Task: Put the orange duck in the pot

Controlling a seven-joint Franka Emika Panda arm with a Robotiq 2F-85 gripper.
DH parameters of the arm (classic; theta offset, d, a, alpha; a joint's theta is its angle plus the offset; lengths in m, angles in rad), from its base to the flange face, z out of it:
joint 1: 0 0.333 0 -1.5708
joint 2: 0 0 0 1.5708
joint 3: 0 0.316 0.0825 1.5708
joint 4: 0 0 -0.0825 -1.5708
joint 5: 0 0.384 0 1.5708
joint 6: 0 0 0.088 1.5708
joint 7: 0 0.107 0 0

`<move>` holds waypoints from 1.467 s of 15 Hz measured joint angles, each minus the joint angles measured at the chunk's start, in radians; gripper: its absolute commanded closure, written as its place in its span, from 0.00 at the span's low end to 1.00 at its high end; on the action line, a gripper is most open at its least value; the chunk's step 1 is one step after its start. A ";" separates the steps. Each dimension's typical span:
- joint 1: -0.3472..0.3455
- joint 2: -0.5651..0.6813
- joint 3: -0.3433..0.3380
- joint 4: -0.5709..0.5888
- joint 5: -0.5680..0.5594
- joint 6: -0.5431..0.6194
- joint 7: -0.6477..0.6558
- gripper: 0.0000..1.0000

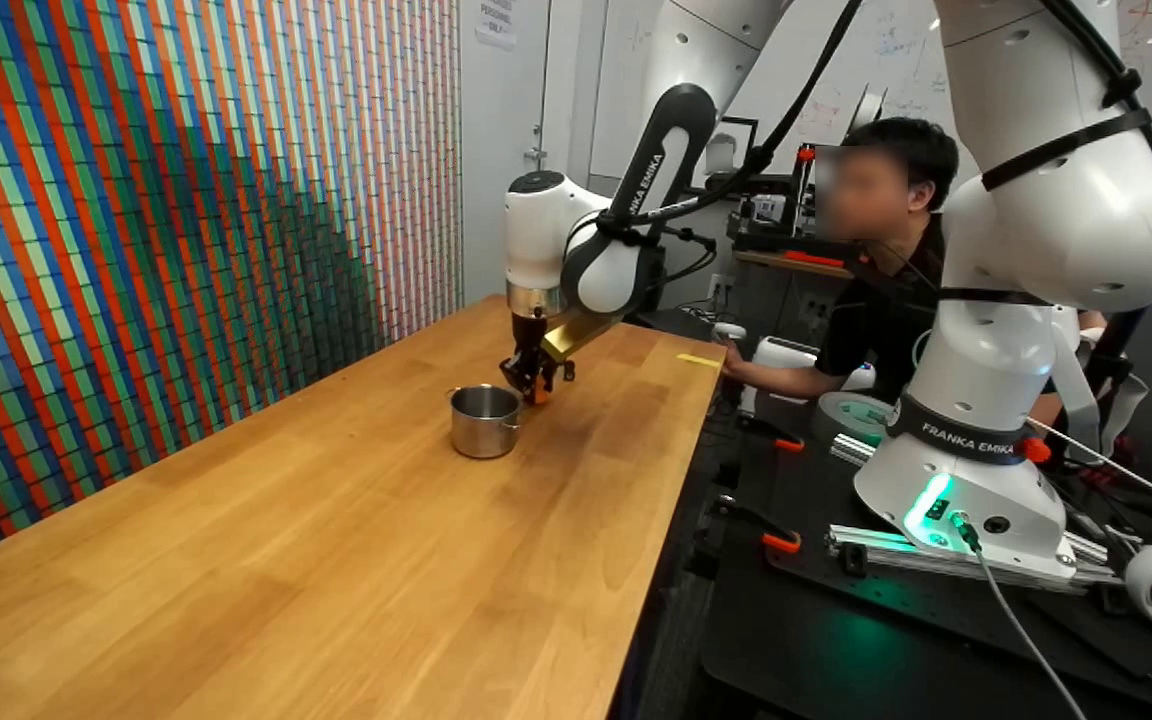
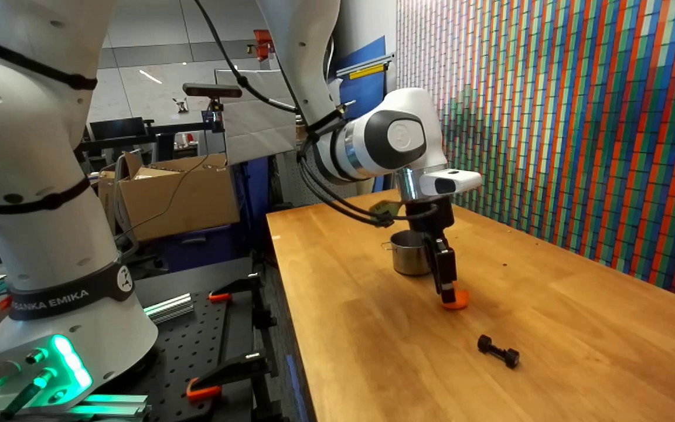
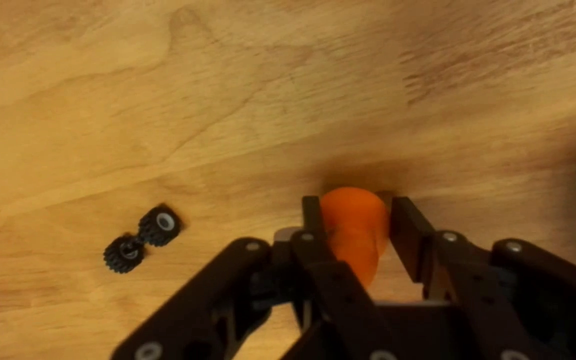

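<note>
The orange duck is a small bright orange blob between my gripper's fingertips in the wrist view. Both fingers appear to touch its sides. The duck shows at the fingertips in both exterior views, at or very near the table top; I cannot tell whether it is lifted. The gripper points down beside the shiny grey metal pot, which stands upright on the table with its mouth open. The pot also shows partly behind the gripper in an exterior view. A dark sliver at the wrist view's right border may be the pot.
A pair of black toy wheels on an axle lies on the wooden table; it also shows in the wrist view. A multicoloured tiled wall runs along the table's long side. A person sits beyond the table's end.
</note>
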 measured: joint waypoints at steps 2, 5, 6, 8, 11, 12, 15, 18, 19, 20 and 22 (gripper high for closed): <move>0.000 0.000 -0.003 0.000 0.016 0.000 0.000 0.78; 0.000 -0.012 -0.008 0.001 0.023 0.000 0.000 0.78; 0.000 -0.022 -0.012 0.001 0.023 -0.001 -0.001 0.78; 0.000 -0.054 -0.015 0.001 0.023 -0.003 -0.004 0.78; 0.003 -0.143 0.001 0.001 0.023 -0.026 -0.025 0.78; 0.003 -0.180 0.015 0.000 0.024 -0.045 -0.034 0.78; 0.001 -0.288 0.092 -0.010 0.065 -0.116 -0.059 0.78; 0.001 -0.359 0.192 -0.041 0.121 -0.166 -0.066 0.79; 0.002 -0.371 0.222 -0.053 0.134 -0.173 -0.066 0.79; 0.002 -0.378 0.248 -0.063 0.141 -0.178 -0.066 0.79; 0.002 -0.379 0.282 -0.081 0.144 -0.179 -0.064 0.78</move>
